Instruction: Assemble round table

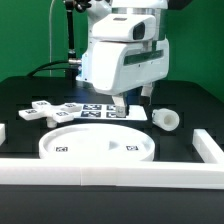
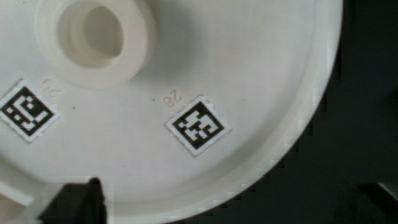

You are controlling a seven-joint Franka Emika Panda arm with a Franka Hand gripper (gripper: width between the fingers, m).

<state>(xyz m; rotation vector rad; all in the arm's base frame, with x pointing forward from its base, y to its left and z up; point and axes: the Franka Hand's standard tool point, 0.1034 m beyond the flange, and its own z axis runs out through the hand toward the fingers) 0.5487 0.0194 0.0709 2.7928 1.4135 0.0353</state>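
The hand [image 1: 120,104] hangs over the far edge of the big round disc [image 1: 95,148], which lies flat on the black tabletop [image 1: 195,112]. Its fingers [image 2: 79,198] look wide apart with nothing in them, but only the tips show. I think the step is grabbing the disc, so next the hand must go down until the rim sits between the fingers, then squeeze. The short cylinder [image 1: 163,120] and cross piece [image 1: 45,110] wait nearby.

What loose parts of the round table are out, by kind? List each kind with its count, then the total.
Round rimmed disc: 1
Short cylinder: 1
Cross-shaped piece: 1
Total: 3
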